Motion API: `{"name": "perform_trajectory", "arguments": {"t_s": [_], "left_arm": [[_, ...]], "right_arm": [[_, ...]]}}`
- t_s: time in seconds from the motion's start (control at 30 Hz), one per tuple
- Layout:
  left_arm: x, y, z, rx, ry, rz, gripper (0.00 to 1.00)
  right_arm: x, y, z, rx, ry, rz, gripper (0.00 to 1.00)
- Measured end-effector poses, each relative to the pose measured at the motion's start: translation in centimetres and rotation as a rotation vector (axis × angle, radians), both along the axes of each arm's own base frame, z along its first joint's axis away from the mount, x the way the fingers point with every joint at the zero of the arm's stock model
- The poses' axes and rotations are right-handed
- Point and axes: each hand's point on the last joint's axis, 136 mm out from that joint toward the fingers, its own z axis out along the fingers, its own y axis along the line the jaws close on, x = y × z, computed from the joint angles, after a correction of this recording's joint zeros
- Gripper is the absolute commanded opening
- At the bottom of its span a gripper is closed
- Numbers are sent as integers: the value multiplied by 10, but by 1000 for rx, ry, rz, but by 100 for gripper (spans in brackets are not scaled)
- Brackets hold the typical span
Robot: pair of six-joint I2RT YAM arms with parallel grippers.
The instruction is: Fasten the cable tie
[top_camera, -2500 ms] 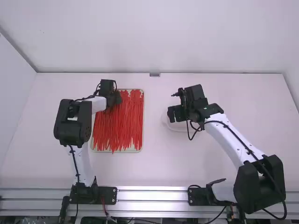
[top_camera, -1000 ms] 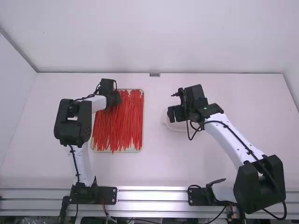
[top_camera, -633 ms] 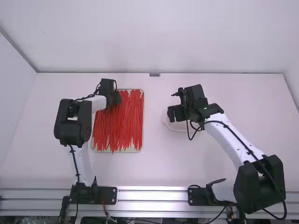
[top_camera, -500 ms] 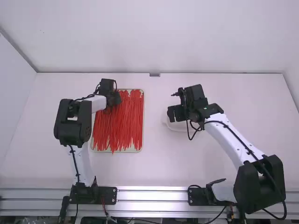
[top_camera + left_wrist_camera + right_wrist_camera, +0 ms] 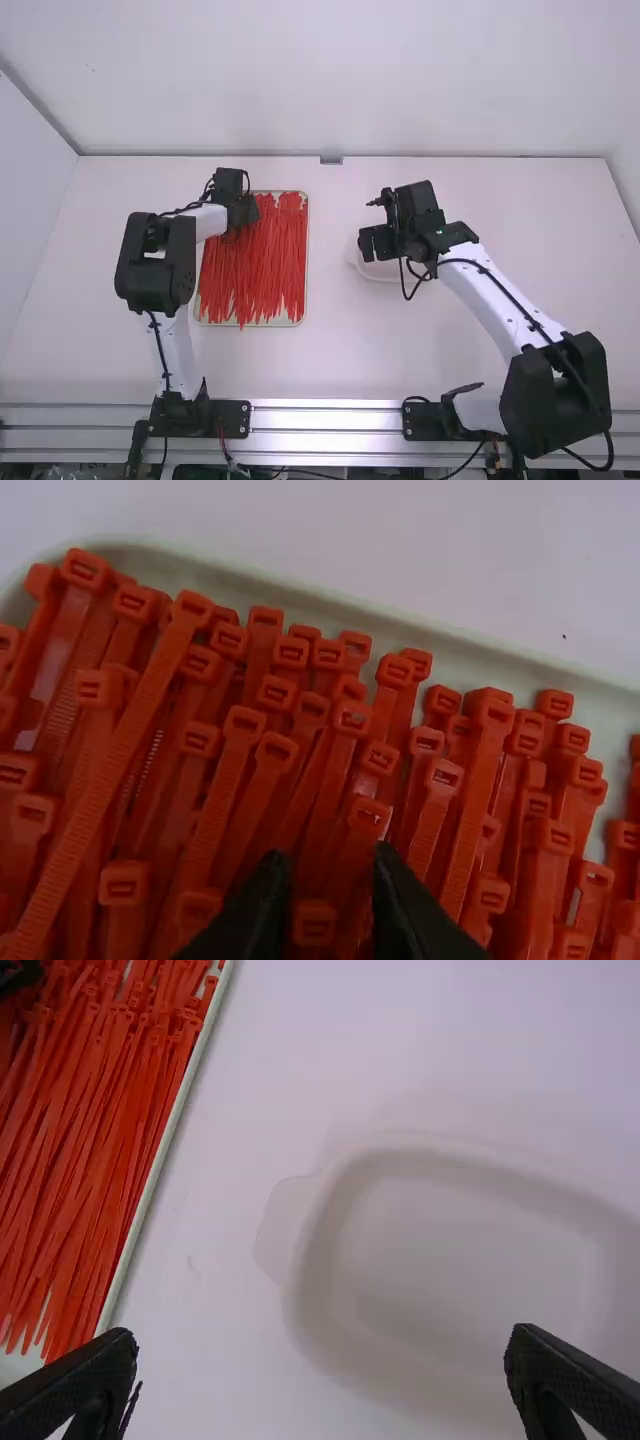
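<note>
Singling out one strap from the heap of red plastic cable ties is required: the left claw, narrowly open with nothing clamped, has one tie head between its fingers; neighbouring heads should be excluded before closing.

got my left gripper down low, jaws just a crack apart | right gripper hovering, jaws wide
</note>
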Motion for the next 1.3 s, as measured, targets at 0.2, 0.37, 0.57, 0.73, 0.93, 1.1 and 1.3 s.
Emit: {"name": "perform_trajectory", "arguments": {"t_s": [0.2, 0.37, 0.57, 0.73, 0.93, 1.1, 1.3], "left_arm": [[0, 3, 0, 15, 0, 11, 19], [0, 4, 0, 20, -1, 15, 15], [1, 4, 1, 20, -6, 15, 10], [1, 4, 1, 20, -8, 15, 8], [1, 4, 2, 19, -9, 16, 6], [4, 4, 17, 19, -38, 16, 3], [8, 4, 62, 17, -117, 18, 1]], "right_arm": [[0, 0, 0, 0, 0, 0, 98], [0, 0, 0, 0, 0, 0, 98], [0, 0, 0, 0, -1, 0, 98], [0, 0, 0, 0, -1, 1, 98], [0, 0, 0, 0, 0, -1, 98], [0, 0, 0, 1, -1, 0, 98], [0, 0, 0, 0, -1, 0, 98]]}}
